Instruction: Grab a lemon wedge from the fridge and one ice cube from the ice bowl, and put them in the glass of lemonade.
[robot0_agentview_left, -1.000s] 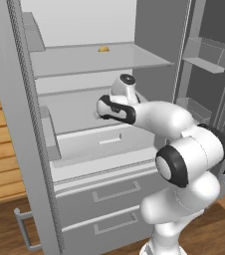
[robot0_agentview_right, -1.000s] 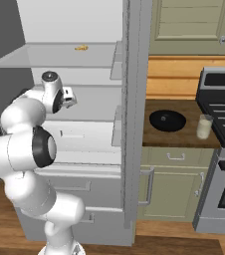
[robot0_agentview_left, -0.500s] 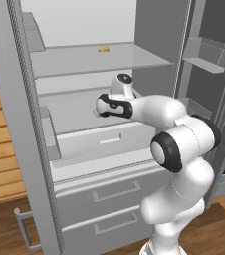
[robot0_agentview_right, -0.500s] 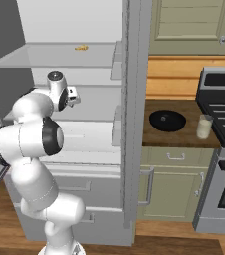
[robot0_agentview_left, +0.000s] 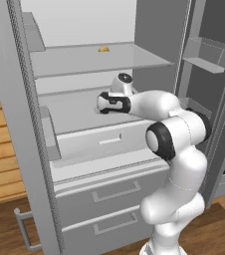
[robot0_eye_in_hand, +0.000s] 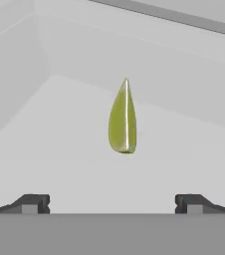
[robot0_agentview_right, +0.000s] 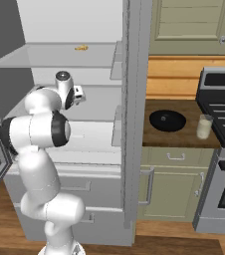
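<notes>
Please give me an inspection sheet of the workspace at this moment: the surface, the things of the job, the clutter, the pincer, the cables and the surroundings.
Surface: pale fridge shelf, bare around the wedge.
Job's things: lemon wedge lies on that shelf, ahead of the pincer, not touched. Fridge stands open. Ice bowl and glass of lemonade stand apart on the wooden counter.
Clutter: small orange-yellow lump on the upper shelf.
Pincer: pincer open, jaws wide on either side of the wedge's line, holding nothing.
Cables: nothing seen.
Surroundings: stove right of the counter; beige cabinets below.
</notes>
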{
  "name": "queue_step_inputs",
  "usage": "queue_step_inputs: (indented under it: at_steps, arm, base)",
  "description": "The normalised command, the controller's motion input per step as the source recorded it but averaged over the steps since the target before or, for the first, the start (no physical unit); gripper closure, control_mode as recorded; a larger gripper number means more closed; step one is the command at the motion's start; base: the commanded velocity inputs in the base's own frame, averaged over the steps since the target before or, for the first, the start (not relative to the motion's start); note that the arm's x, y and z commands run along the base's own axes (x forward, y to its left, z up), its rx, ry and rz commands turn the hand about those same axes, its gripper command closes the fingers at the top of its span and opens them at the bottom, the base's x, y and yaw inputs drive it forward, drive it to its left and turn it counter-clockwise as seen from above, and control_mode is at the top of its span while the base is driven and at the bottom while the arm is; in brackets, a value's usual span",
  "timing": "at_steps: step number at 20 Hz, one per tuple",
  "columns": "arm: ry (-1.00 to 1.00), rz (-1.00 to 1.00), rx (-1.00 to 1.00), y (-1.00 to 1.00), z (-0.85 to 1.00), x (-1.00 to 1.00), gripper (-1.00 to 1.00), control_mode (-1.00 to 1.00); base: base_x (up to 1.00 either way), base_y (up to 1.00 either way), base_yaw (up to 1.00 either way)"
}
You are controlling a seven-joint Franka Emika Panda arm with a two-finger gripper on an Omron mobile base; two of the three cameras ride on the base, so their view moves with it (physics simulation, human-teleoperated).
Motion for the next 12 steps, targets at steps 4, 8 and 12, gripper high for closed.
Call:
queue_step_inputs:
  at_steps: [4, 8, 12]
  arm:
    - [0.0, 0.0, 0.0, 0.0, 0.0, 0.63, -1.0, -1.0]
    - [0.0, 0.0, 0.0, 0.07, -0.01, 0.52, -1.0, -1.0]
    - [0.0, 0.0, 0.0, 0.17, -0.02, 0.27, -1.0, -1.0]
  base:
    - [0.0, 0.0, 0.0]
    - [0.0, 0.0, 0.0]
    - [0.0, 0.0, 0.0]
